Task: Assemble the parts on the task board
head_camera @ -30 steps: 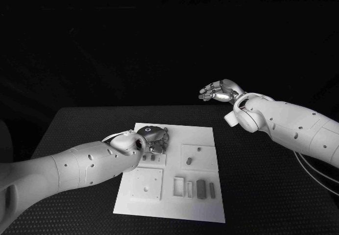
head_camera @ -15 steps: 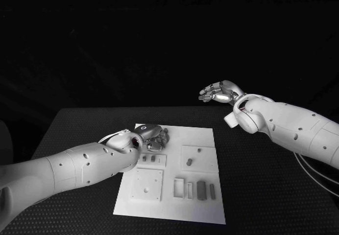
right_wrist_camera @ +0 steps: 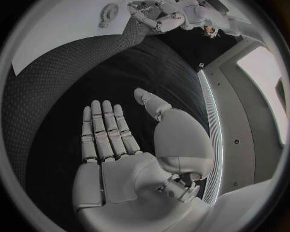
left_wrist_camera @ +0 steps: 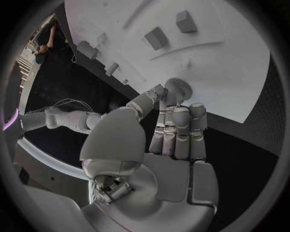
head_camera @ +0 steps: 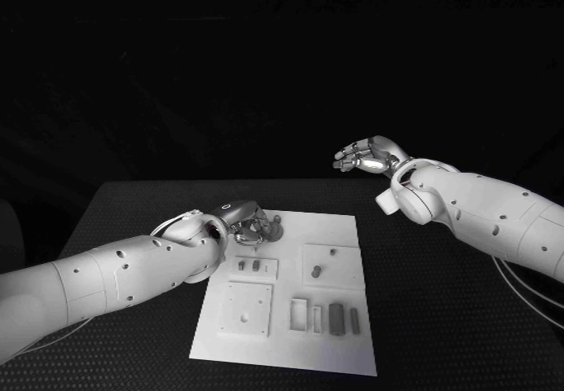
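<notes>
The white task board [head_camera: 341, 342] lies in the middle of the black table. My left hand [head_camera: 249, 223] hovers over its far left corner and a round toothed grey part [left_wrist_camera: 178, 88] lies on the board beside the fingertips; the same part [right_wrist_camera: 110, 10] shows at the left hand [right_wrist_camera: 160, 17] in the right wrist view. On the board I see two small pegs [head_camera: 247, 265], a single peg [head_camera: 315, 267], a square plate with a hole [head_camera: 244, 308] and upright bars [head_camera: 335, 316]. My right hand [head_camera: 367, 153] is raised beyond the board's far right, fingers slightly curled, holding nothing.
Black table [head_camera: 470, 326] runs wide on both sides of the board. Two grey blocks [left_wrist_camera: 156, 37] stand on the board [left_wrist_camera: 229, 58] ahead of my left hand. The right forearm [head_camera: 470, 208] slants over the table's right side.
My left arm has swung to the left and its hand has lifted and turned over the board's far left corner. The right hand has stayed still.
</notes>
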Controlling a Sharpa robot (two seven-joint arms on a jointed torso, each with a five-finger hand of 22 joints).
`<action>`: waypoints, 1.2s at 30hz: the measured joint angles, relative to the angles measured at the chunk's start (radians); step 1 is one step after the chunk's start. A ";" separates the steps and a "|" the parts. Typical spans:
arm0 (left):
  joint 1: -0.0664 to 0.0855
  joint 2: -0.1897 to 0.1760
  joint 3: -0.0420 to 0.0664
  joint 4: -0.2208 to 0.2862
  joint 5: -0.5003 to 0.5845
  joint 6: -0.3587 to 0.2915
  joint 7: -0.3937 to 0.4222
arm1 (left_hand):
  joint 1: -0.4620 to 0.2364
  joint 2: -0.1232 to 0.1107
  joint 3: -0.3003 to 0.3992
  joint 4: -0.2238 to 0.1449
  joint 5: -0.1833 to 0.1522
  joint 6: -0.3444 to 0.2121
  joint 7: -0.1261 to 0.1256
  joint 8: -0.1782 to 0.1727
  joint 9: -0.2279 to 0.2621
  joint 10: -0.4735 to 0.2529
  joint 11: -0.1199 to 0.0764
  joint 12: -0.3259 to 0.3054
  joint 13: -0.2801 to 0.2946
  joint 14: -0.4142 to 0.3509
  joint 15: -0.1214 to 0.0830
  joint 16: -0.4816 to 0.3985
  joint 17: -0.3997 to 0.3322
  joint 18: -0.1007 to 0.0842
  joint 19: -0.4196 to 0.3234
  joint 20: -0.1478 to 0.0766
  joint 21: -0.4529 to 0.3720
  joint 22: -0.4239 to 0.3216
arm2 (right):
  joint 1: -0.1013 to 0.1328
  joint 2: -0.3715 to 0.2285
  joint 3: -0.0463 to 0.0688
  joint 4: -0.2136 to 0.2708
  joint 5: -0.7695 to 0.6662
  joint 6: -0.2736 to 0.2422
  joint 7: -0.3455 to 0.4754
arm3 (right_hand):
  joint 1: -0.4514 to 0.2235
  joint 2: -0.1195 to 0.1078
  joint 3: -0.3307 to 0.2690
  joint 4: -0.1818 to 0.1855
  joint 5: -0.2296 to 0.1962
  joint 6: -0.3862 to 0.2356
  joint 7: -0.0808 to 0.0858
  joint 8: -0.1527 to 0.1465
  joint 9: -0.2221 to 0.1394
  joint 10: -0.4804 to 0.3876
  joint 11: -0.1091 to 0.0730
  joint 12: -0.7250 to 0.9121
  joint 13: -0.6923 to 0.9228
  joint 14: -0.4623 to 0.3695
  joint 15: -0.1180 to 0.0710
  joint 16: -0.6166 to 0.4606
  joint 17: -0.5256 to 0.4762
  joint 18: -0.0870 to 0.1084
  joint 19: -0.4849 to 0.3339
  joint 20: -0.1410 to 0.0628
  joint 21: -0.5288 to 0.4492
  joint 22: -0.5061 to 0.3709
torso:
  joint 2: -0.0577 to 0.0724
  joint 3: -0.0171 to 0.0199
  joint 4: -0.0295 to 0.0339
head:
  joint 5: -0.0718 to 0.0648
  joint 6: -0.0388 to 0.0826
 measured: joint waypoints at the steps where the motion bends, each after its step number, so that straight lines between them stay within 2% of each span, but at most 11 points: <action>1: 0.000 -0.006 0.000 0.002 0.002 0.004 -0.001 | 0.000 0.000 0.000 0.000 0.003 0.000 0.000 0.000 0.000 0.000 0.000 0.000 0.000 0.000 0.000 0.000 0.000 0.000 0.000 0.000 0.000 0.000 | 0.000 0.000 0.000 0.000 0.000 0.000 0.000 | 0.000 0.000 0.000 0.000 0.000 0.000 0.000 0.000 0.000 0.000 0.000 0.000 0.000 0.000 0.000 0.000 0.000 0.000 0.000 0.000 0.000 0.000 | 0.000 0.0001 0.0000 | 0.000 0.000; 12: -0.001 -0.051 -0.002 0.015 0.005 0.023 -0.011 | 0.000 0.000 0.000 0.000 0.003 0.000 -0.001 0.000 0.001 0.000 0.000 0.000 0.000 0.001 0.000 0.000 -0.001 0.001 0.001 0.002 0.000 0.000 | -0.001 -0.001 0.000 -0.002 0.000 0.000 0.000 | 0.000 0.000 0.000 0.000 0.000 0.000 0.000 0.000 0.000 0.000 0.000 0.000 0.000 0.000 0.000 0.000 0.000 0.000 0.000 0.000 0.000 0.000 | 0.001 -0.0008 0.0005 | 0.003 -0.003; 20: -0.001 -0.052 -0.002 0.016 0.001 0.029 -0.016 | 0.000 -0.001 0.003 0.003 0.003 -0.002 -0.002 -0.002 0.001 0.000 0.000 -0.001 0.000 0.002 -0.001 0.000 -0.001 0.001 0.001 0.002 0.000 0.000 | -0.001 -0.002 0.000 -0.001 0.000 0.000 0.000 | 0.000 0.000 0.000 0.000 0.000 0.000 0.000 0.000 0.000 0.000 0.000 0.000 0.000 0.000 0.000 0.000 -0.001 0.000 0.000 0.000 0.000 0.001 | 0.002 -0.0021 -0.0006 | 0.005 -0.004; 36: -0.004 -0.054 -0.003 0.006 -0.016 0.067 -0.027 | -0.003 -0.004 0.003 0.003 0.003 0.000 0.001 0.002 0.000 -0.001 -0.001 -0.003 0.001 0.004 0.000 0.000 -0.003 0.002 0.002 0.002 0.000 0.000 | -0.002 -0.004 0.000 -0.001 0.001 0.001 0.000 | 0.000 0.000 0.000 0.000 0.000 0.000 0.000 0.000 -0.001 0.000 0.000 0.000 0.000 0.000 0.000 0.000 -0.001 0.000 0.000 0.000 0.000 0.002 | 0.002 -0.0002 -0.0019 | 0.005 -0.007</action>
